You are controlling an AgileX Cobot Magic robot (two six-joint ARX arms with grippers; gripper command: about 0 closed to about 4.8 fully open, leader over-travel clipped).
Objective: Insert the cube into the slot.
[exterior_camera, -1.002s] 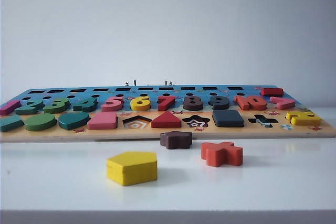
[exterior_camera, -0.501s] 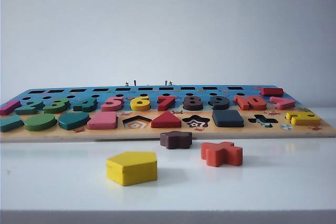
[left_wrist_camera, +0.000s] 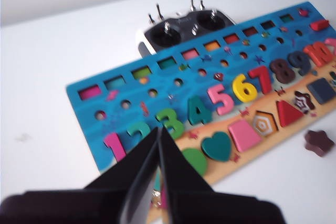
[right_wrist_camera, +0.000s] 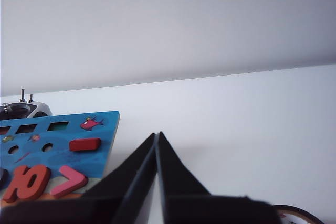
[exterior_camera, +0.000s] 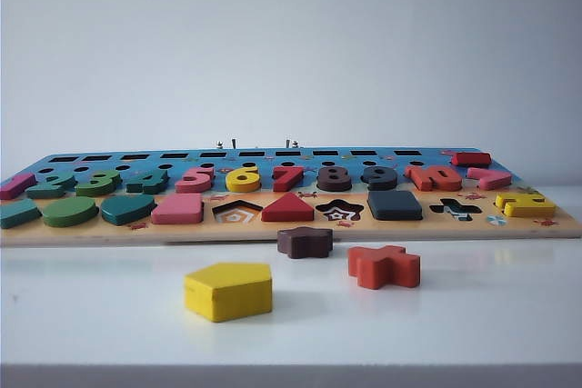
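Both pincers, left pincer [left_wrist_camera: 158,129] and right pincer [right_wrist_camera: 157,135], closed, empty, well apart from cube [left_wrist_camera: 321,90] seated in board [left_wrist_camera: 131,85].

The flat dark navy wooden square block [exterior_camera: 395,204] sits in the long wooden puzzle board [exterior_camera: 291,229], blue along the back and tan in front. On the white counter [exterior_camera: 473,315] lie a yellow pentagon block [exterior_camera: 228,291], a dark brown star block [exterior_camera: 305,242] and an orange-red cross block [exterior_camera: 384,266]. The pentagon cutout [exterior_camera: 237,213] shows concentric stripes.
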